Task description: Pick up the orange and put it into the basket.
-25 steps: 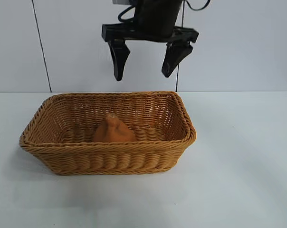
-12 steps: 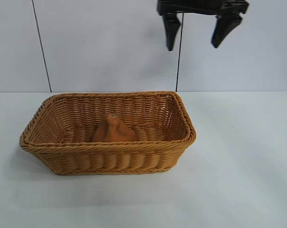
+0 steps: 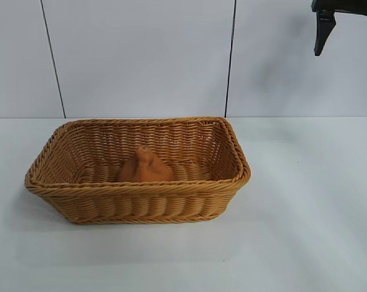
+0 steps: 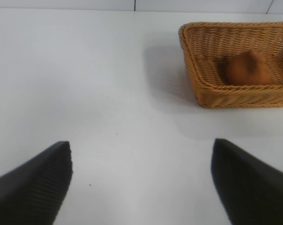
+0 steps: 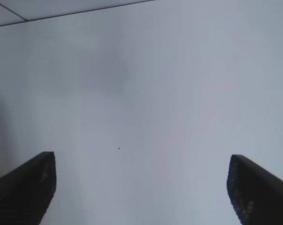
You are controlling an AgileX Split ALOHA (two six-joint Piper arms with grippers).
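Orange [image 3: 144,165] sits inside the basket [image 3: 138,190], knob up, leaning on nothing I can see. I judge the placing done; what remains is parking. Right gripper [image 5: 141,187] hangs high at the exterior view's upper right, well apart from the basket, jaws wide, holding nothing, bare table [image 5: 146,93] under it. Left gripper [image 4: 141,180] idles off to the side, jaws wide, empty. Next move: I bring the right arm to rest, clear of the rim.

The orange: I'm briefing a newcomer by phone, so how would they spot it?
On the white table stands one tan wicker basket. The orange sits on its floor, the only thing inside: dull orange, bumpy, pear-shaped with a knobby tip.
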